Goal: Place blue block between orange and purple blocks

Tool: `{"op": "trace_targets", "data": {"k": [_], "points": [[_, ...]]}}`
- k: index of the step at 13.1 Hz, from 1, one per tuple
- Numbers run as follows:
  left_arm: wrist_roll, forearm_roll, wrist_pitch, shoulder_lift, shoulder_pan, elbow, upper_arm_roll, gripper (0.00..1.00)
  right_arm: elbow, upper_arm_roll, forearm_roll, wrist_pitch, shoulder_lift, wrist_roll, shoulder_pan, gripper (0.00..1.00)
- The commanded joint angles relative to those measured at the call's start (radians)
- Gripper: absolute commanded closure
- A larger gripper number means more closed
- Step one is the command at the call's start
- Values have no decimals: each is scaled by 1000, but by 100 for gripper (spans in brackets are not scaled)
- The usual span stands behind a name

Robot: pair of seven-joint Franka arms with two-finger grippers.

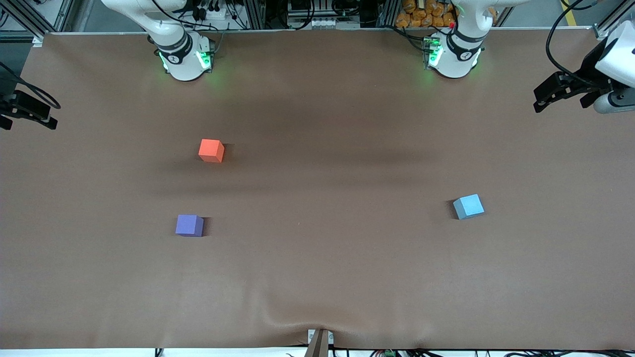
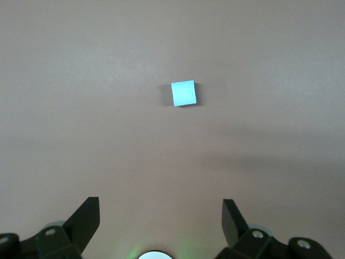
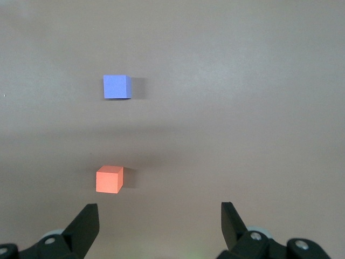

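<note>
The blue block [image 1: 468,206] lies on the brown table toward the left arm's end; it also shows in the left wrist view [image 2: 184,93]. The orange block [image 1: 211,150] and the purple block [image 1: 189,225] lie toward the right arm's end, the purple one nearer the front camera. Both show in the right wrist view, the orange block [image 3: 109,179] and the purple block [image 3: 116,87]. My left gripper [image 1: 561,105] [image 2: 160,213] is open and empty, high over the table's left-arm end. My right gripper [image 1: 27,121] [image 3: 160,213] is open and empty, high over the right-arm end.
The brown table cover [image 1: 317,277] has a wrinkle at its front edge, by a small bracket [image 1: 319,342]. The two arm bases [image 1: 184,57] [image 1: 452,54] stand along the back edge.
</note>
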Motion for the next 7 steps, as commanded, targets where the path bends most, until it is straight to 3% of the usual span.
{"op": "trace_targets", "data": {"k": [1,7], "points": [[17,-16,-22,-10,-2,8,11,0,11,5,-8,-5,3,-10,-3,0],[27,-11,-40,26,7,42,10,0,11,5,-8,-7,3,-10,-3,0]]}}
